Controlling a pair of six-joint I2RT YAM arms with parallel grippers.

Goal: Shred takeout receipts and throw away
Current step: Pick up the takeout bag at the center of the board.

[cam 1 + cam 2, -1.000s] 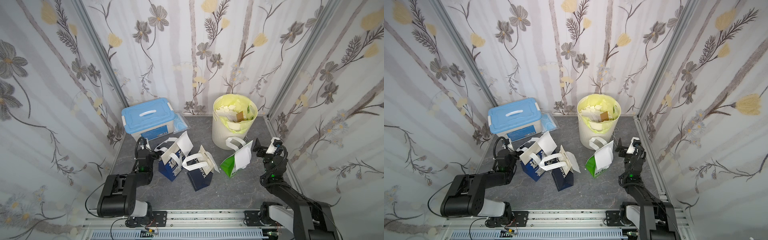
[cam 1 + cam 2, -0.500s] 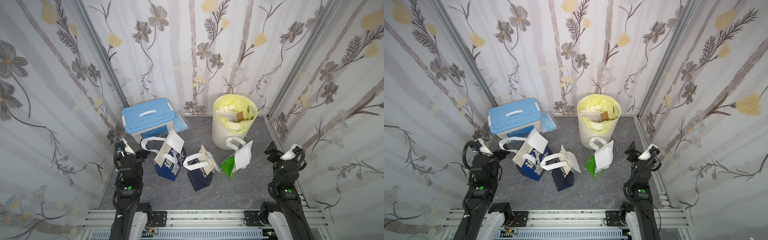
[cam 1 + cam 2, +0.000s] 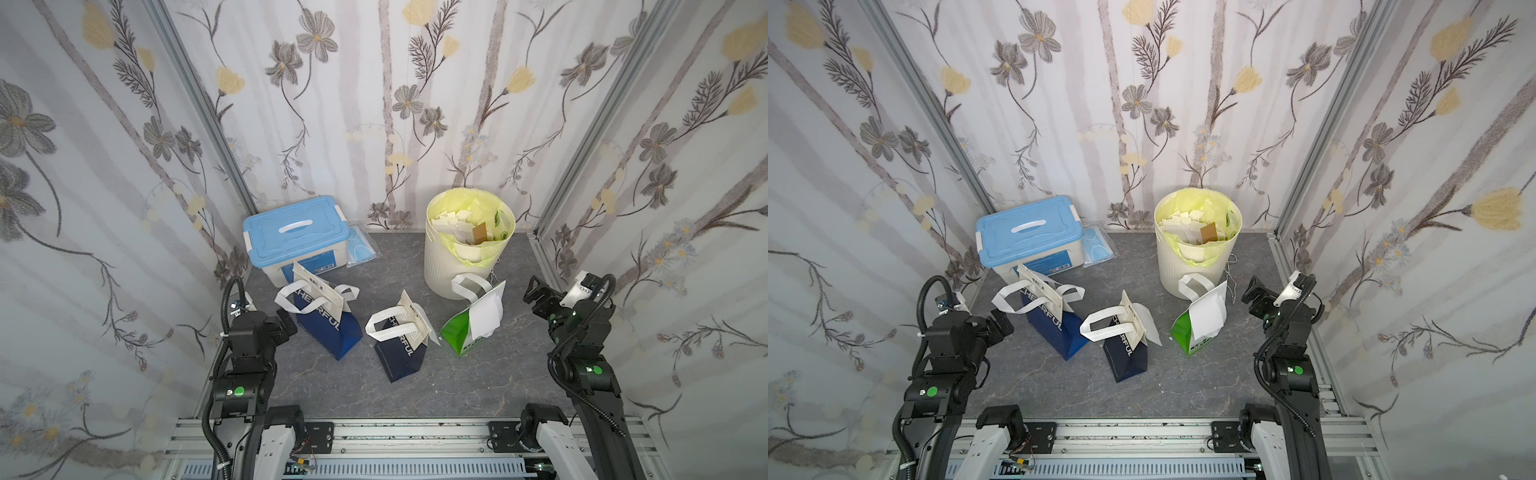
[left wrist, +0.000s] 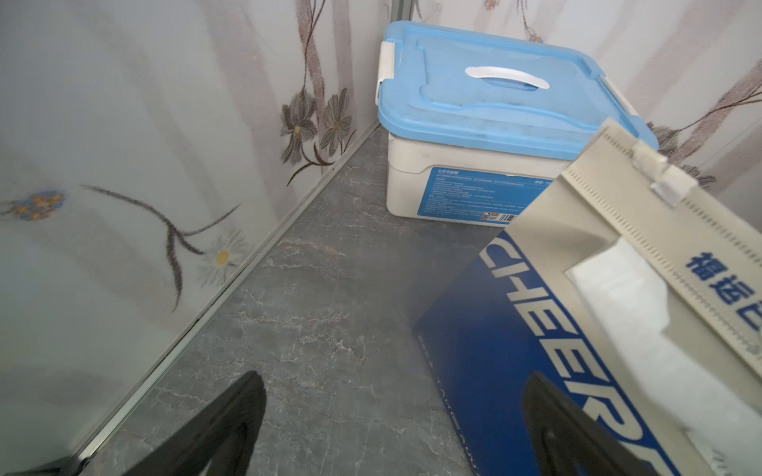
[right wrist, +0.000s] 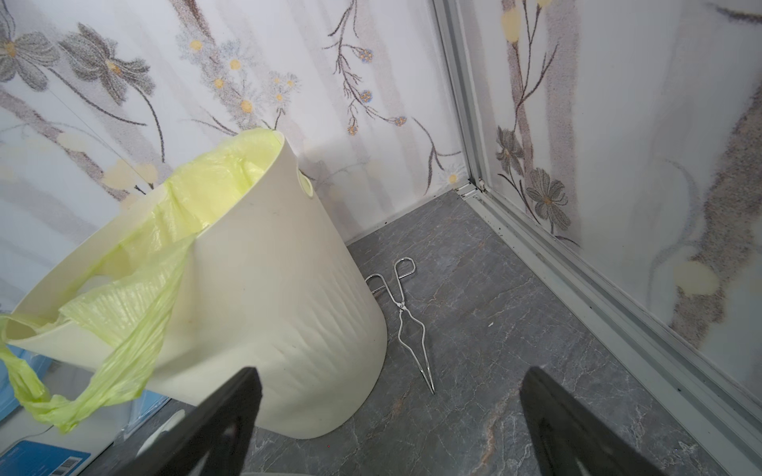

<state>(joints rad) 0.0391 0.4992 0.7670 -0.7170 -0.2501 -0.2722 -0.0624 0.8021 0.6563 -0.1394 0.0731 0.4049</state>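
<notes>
Can't read the box label (image 4: 474,193) (way too tiny). Only getting part of the blue bag (image 4: 495,350) and its white handle, chopped by the left wrist view's edge. Also losing one loop of the tongs (image 5: 402,306) behind the bin (image 5: 268,309).

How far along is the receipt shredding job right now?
Done: white paper scraps lie in the bin. In hand: nothing; left gripper and right gripper are open, empty. Left: whole receipts sit at the green bag, navy bag and blue bag.

The receipt (image 3: 486,316) is white, the bag (image 3: 454,333) green, the bin (image 3: 446,270) cream, the floor (image 3: 415,386) grey marbled
</notes>
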